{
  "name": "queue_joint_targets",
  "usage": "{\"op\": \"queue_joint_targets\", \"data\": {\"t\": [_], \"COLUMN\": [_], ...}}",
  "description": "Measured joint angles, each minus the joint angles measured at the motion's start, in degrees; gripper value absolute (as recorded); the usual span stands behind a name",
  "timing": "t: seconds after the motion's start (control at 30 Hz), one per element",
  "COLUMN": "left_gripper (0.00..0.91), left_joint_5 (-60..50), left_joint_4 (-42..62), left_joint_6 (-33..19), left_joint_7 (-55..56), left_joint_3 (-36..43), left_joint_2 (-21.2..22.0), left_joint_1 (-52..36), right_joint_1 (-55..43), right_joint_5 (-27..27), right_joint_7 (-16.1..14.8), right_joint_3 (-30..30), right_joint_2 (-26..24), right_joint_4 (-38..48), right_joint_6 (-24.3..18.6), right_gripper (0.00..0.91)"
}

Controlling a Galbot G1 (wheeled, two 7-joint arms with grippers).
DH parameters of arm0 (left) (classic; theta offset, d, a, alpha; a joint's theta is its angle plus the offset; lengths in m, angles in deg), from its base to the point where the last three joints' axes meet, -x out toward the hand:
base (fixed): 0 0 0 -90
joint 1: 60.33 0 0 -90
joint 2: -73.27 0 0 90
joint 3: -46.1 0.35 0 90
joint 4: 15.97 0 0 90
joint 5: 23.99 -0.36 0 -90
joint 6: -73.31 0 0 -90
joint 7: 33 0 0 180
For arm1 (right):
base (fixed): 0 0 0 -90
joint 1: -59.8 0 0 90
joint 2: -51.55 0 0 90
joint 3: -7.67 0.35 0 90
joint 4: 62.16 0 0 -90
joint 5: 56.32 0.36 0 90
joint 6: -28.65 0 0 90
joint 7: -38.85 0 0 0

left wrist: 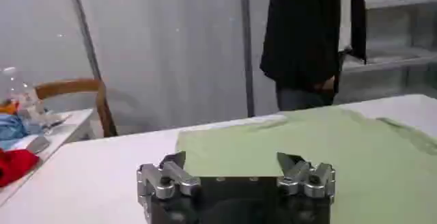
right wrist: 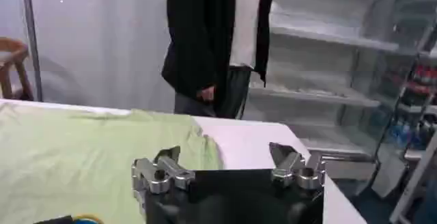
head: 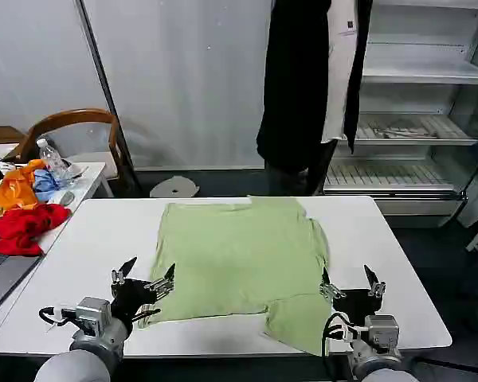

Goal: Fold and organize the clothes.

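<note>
Near the table's [head: 398,263] front edge, T-shirt [head: 239,263] between both open tools.

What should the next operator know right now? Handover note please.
Left gripper: open, holding nothing, at the T-shirt's near left corner.
Right gripper: open, holding nothing, at its near right edge.
T-shirt: spread flat on the white table, plain side up, one near corner hanging over the front edge.
Done: shirt laid out.
Left: all folds, then tidying it away.
</note>
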Motion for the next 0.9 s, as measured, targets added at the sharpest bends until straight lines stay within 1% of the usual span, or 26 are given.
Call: {"op": "queue_joint_targets", "data": {"t": [0.17, 0.33, 0.63, 0.9], "left_gripper": [0.907, 0.907, 0.907, 0.907], "left_joint_5": [0.92, 1.7, 3.64, 4.43], "left_joint_4": [0.88, 1.76, 3.75, 5.34], "left_joint_6": [0.0, 0.0, -0.02, -0.04], "left_joint_7": [1.2, 2.27, 3.47, 3.8], "left_joint_3": [-0.11, 0.17, 0.39, 1.03], "left_joint_2": [0.18, 0.5, 1.1, 1.64], "left_joint_1": [-0.18, -0.43, -0.33, -0.22], "right_joint_1": [1.47, 2.72, 4.37, 4.21], "right_joint_5": [0.29, 1.72, 4.52, 5.87], "right_joint_7": [-0.36, -0.67, -1.58, -2.46], "right_joint_3": [2.0, 3.65, 4.84, 4.97], "right_joint_2": [-0.53, -0.43, 1.48, 3.16], "right_joint_4": [0.53, 1.11, 3.1, 4.74], "right_joint_6": [0.0, 0.0, -0.04, -0.07], "right_gripper": [0.907, 0.907, 0.907, 0.907]}}
